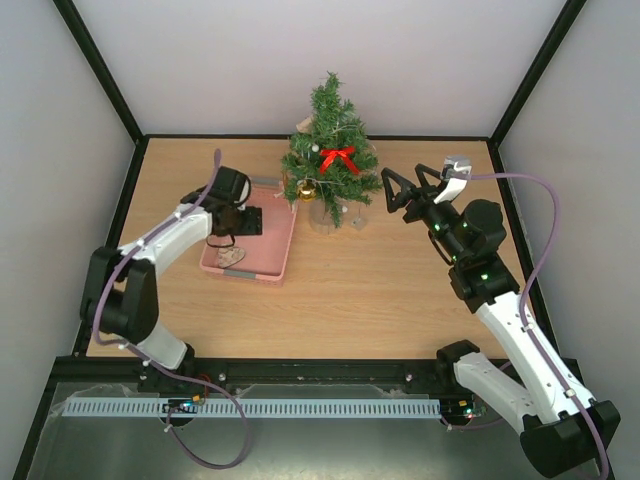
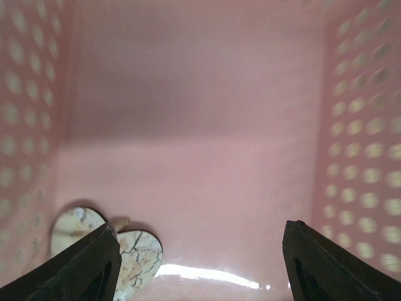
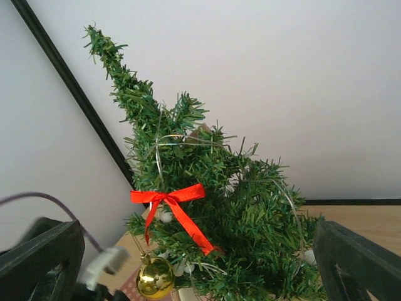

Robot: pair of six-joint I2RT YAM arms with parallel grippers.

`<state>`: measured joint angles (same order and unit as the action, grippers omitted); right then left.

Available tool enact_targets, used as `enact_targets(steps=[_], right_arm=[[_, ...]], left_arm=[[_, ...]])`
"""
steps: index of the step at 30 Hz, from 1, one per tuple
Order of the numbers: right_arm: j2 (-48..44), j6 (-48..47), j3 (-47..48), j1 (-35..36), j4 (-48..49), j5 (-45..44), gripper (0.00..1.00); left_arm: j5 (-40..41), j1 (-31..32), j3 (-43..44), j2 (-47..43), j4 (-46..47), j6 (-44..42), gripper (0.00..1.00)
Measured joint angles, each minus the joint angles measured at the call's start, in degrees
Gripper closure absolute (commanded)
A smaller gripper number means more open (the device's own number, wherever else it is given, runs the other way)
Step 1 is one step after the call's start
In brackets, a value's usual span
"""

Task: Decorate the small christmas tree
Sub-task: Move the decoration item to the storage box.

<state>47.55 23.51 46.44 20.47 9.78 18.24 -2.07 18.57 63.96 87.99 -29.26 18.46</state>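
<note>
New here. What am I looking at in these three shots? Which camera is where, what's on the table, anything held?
Two white robot arms sit bolted at the near edge of a wooden table, each ending in a two-finger gripper. The wide picture is from a fixed camera above and behind them. The other two come from wrist cameras, so each shows its own dark fingers at the bottom corners. On the table: a small tree wearing a red bow and gold ball, and beside it a pink basket with a pale heart ornament inside. The left gripper hangs open over the basket; the right gripper is open, facing the tree. Neither holds anything.
</note>
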Motion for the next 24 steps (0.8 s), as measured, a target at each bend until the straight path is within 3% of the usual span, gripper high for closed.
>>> enact_targets(steps=[5,24], right_arm=[[-0.28,0.57,0.00,0.00,0.04,0.70,0.02],[-1.49,0.15,-0.50,0.00,1.07,1.25,0.02]], left_arm=[[0.33,-0.31,-2.08,6.10,-1.38,1.11,0.28],[8.13,-2.36,-10.84,3.48,6.91,21.09,0.35]])
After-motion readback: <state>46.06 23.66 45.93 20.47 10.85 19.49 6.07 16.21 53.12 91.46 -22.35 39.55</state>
